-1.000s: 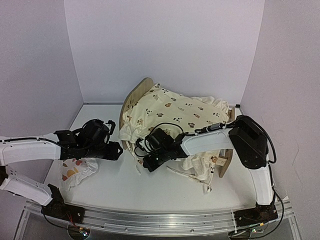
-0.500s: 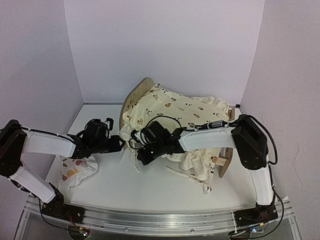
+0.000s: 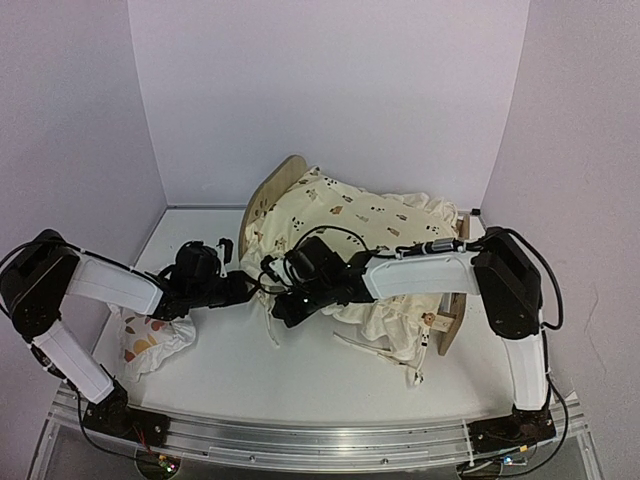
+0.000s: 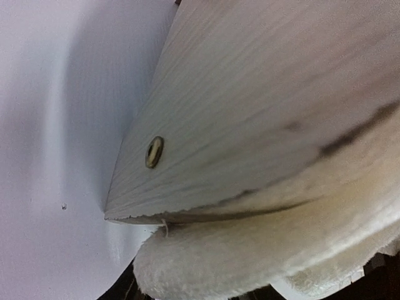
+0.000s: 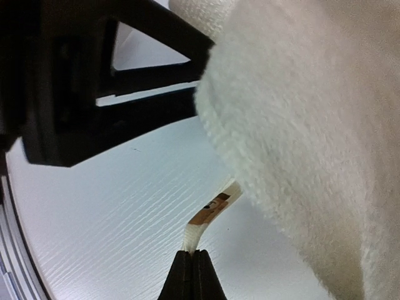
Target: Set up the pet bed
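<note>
- The pet bed (image 3: pixel 272 188) lies ahead of both grippers. Its long axis runs from the headboard (image 4: pixel 262 94), directly in front of my left gripper (image 3: pixel 245 288), away to the right toward the footboard (image 3: pixel 448 322), well beyond either tool.
- The cushion (image 3: pixel 350 225) is draped over the frame. Its fluffy edge hangs just below the headboard in the left wrist view and crowds the right side of the right wrist view.
- The left gripper is the nearer one to the headboard, almost against the wood at the cushion's corner. Its fingers are partly open, but their tips are hidden, so I cannot tell whether they are holding cloth.
- The right gripper (image 5: pixel 191 253) sits just to the right of the left one, lower along the bed's near side. Its jaws are pressed together, pinching the end of a tie (image 5: pixel 211 209).
- The tie rises from the fingertips up to the cushion edge above them. I judge that the next move depends on carrying it leftward and forward toward the headboard.
</note>
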Controlling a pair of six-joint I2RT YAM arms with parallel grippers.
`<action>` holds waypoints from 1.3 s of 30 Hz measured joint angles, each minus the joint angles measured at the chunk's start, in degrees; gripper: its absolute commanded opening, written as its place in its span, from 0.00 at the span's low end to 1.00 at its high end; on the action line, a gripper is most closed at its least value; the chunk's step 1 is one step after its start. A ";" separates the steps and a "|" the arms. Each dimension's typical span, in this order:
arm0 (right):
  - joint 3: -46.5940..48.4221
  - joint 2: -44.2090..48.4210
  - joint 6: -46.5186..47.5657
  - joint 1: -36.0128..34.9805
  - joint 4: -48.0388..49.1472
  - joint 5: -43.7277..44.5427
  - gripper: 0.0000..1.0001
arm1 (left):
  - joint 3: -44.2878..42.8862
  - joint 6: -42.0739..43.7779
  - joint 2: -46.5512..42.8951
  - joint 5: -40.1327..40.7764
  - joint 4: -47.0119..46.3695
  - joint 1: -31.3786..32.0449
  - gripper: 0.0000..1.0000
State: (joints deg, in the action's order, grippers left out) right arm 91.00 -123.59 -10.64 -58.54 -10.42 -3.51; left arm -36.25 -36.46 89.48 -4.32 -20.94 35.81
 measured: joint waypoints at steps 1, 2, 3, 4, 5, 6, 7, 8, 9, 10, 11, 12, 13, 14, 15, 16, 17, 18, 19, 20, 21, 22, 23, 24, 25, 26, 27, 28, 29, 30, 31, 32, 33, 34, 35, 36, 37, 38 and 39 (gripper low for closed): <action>-0.34 0.59 -0.12 0.02 -0.02 -0.57 0.00 | 0.00 -0.18 0.34 -0.02 -0.16 -0.04 0.42; -0.61 1.19 -0.19 0.00 -0.04 -1.15 0.00 | 0.00 -0.52 0.63 0.00 -0.16 -0.04 0.43; -0.82 1.89 -0.27 0.00 -0.08 -1.81 0.00 | 0.01 -0.86 0.86 -0.01 -0.16 -0.08 0.44; -0.99 2.51 -0.35 0.00 -0.07 -2.40 0.00 | 0.04 -1.11 1.05 -0.03 -0.18 -0.13 0.45; -1.05 3.03 -0.43 0.00 -0.01 -2.91 0.00 | 0.18 -1.30 1.16 -0.05 -0.44 -0.15 0.45; -1.10 3.53 -0.52 0.00 0.00 -3.40 0.00 | 0.40 -1.55 1.25 -0.07 -0.85 -0.15 0.45; -1.13 3.93 -0.61 0.00 0.01 -3.81 0.00 | 0.64 -1.78 1.34 -0.09 -1.28 -0.15 0.45; -1.15 4.25 -0.65 0.00 0.04 -4.18 0.00 | 0.92 -2.05 1.45 -0.15 -1.85 -0.15 0.45; -1.15 4.47 -0.72 0.00 0.06 -4.45 0.00 | 1.28 -2.40 1.62 -0.25 -2.53 -0.15 0.45; -1.16 4.62 -0.80 0.00 0.05 -4.66 0.00 | 1.60 -2.71 1.81 -0.38 -3.20 -0.15 0.45; -1.20 4.70 -0.83 0.00 0.05 -4.86 0.00 | 1.81 -2.94 1.95 -0.55 -3.67 -0.15 0.45; -1.30 4.73 -0.86 0.00 0.08 -5.05 0.00 | 2.06 -3.14 2.16 -0.68 -4.41 -0.15 0.44; -1.45 4.74 -0.86 0.00 0.06 -5.21 0.00 | 2.23 -3.52 2.44 -0.87 -5.01 -0.15 0.43; -1.62 4.74 -0.86 0.00 0.01 -5.33 0.00 | 2.29 -3.89 2.74 -1.07 -5.55 -0.15 0.41; -1.76 4.74 -0.89 0.00 -0.05 -5.41 0.00 | 2.31 -4.07 3.02 -1.22 -6.11 -0.15 0.39; -1.86 4.74 -0.93 0.00 -0.09 -5.47 0.00 | 2.32 -4.22 3.27 -1.39 -6.60 -0.15 0.38; -1.92 4.74 -0.98 0.00 -0.08 -5.51 0.00 | 2.32 -4.42 3.49 -1.56 -7.00 -0.15 0.38; -1.92 4.74 -1.00 0.00 -0.06 -5.53 0.00 | 2.32 -4.63 3.68 -1.60 -7.40 -0.15 0.37; -1.92 4.74 -1.02 0.00 -0.06 -5.55 0.00 | 2.32 -4.77 3.82 -1.62 -7.77 -0.15 0.37; -1.92 4.74 -1.02 0.00 -0.04 -5.57 0.00 | 2.32 -5.02 3.97 -1.64 -8.10 -0.15 0.37; -1.92 4.74 -1.04 0.00 -0.04 -5.60 0.00 | 2.32 -5.24 4.16 -1.64 -8.35 -0.15 0.37; -1.92 4.74 -1.04 0.00 -0.04 -5.63 0.00 | 2.32 -5.45 4.43 -1.64 -8.69 -0.15 0.37; -1.92 4.74 -1.04 0.00 -0.04 -5.68 0.00 | 2.32 -5.53 4.73 -1.64 -9.02 -0.15 0.37; -1.92 4.74 -1.06 0.00 -0.04 -5.75 0.00 | 2.32 -5.59 4.99 -1.64 -9.25 -0.15 0.37; -1.92 4.74 -1.09 0.00 -0.03 -5.80 0.00 | 2.32 -5.63 5.29 -1.64 -9.52 -0.15 0.36; -1.92 4.74 -1.16 0.00 -0.03 -5.84 0.00 | 2.32 -5.66 5.67 -1.65 -9.77 -0.15 0.35; -1.92 4.74 -1.23 0.00 -0.04 -5.89 0.00 | 2.32 -5.68 6.02 -1.66 -10.00 -0.15 0.34; -1.92 4.74 -1.26 0.00 -0.04 -6.00 0.00 | 2.32 -5.73 6.45 -1.68 -10.21 -0.15 0.33; -1.92 4.74 -1.30 0.00 -0.03 -6.11 0.00 | 2.32 -5.81 6.82 -1.68 -10.48 -0.15 0.32; -1.92 4.74 -1.35 0.00 -0.03 -6.22 0.00 | 2.32 -5.92 7.16 -1.69 -10.80 -0.15 0.32; -1.92 4.74 -1.41 0.00 -0.04 -6.36 0.00 | 2.33 -6.04 7.38 -1.71 -11.22 -0.15 0.31; -1.92 4.74 -1.44 0.00 -0.04 -6.50 0.00 | 2.38 -6.11 7.52 -1.74 -11.72 -0.15 0.31; -1.92 4.74 -1.46 0.00 -0.03 -6.64 0.00 | 2.50 -6.23 7.59 -1.79 -12.45 -0.15 0.31; -1.92 4.74 -1.48 0.00 -0.02 -6.76 0.00 | 2.63 -6.45 7.62 -1.90 -13.22 -0.15 0.30; -1.92 4.74 -1.48 0.00 -0.02 -6.89 0.00 | 2.69 -6.70 7.64 -2.04 -13.86 -0.15 0.30; -1.92 4.74 -1.50 0.00 -0.03 -7.00 0.00 | 2.73 -6.94 7.73 -2.13 -14.55 -0.15 0.29; -1.92 4.74 -1.50 0.00 -0.04 -7.09 0.00 | 2.75 -7.19 7.83 -2.22 -15.27 -0.15 0.28; -1.92 4.74 -1.50 0.00 -0.02 -7.13 0.00 | 2.75 -7.41 7.96 -2.30 -15.86 -0.15 0.26; -1.92 4.74 -1.52 0.00 -0.03 -7.20 0.00 | 2.75 -7.63 8.14 -2.49 -16.46 -0.15 0.24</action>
State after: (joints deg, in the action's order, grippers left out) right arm 89.08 -118.85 -12.16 -58.54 -10.44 -10.71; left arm -33.50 -44.10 97.62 -6.81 -37.40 35.66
